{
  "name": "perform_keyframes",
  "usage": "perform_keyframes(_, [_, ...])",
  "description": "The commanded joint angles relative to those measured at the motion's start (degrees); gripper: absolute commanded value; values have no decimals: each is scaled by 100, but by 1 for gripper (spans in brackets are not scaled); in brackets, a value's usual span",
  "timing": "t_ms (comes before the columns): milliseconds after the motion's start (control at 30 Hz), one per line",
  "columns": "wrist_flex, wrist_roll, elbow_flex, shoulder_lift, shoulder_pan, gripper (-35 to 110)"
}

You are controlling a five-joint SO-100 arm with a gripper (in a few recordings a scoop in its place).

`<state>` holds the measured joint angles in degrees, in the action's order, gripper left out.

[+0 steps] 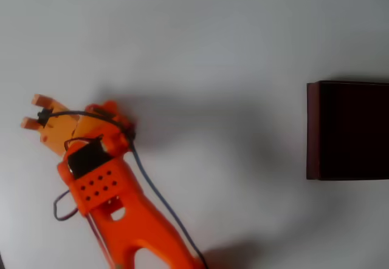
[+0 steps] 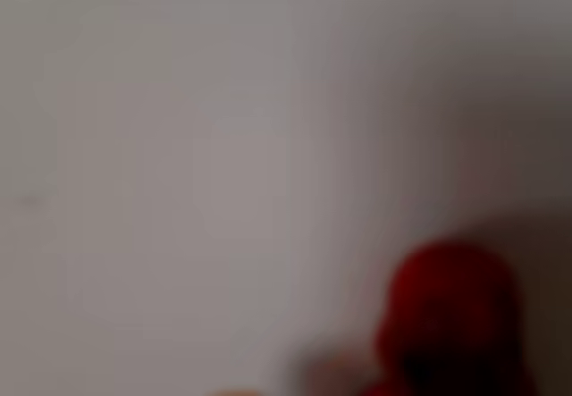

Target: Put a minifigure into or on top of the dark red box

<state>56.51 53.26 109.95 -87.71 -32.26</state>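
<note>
Claw (image 1: 30,111) sits at the left of the overhead view, fingertips slightly apart; we cannot tell if it grasps anything. We see a blurred red minifigure (image 2: 451,320) at the lower right of the wrist view. At the right edge overhead stands the dark red box (image 1: 313,129), well apart, on the surface (image 1: 200,50).

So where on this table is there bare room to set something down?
The wide white table between the orange hand at left and the large dark red box at right is bare, as is the strip above them. The lower left is crowded by the arm.
</note>
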Motion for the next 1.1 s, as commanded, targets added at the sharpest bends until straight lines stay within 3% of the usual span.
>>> perform_keyframes(0, [9,-26,-176,-79,26,25])
perform_keyframes(1067, [220,0,-299,492,202,20])
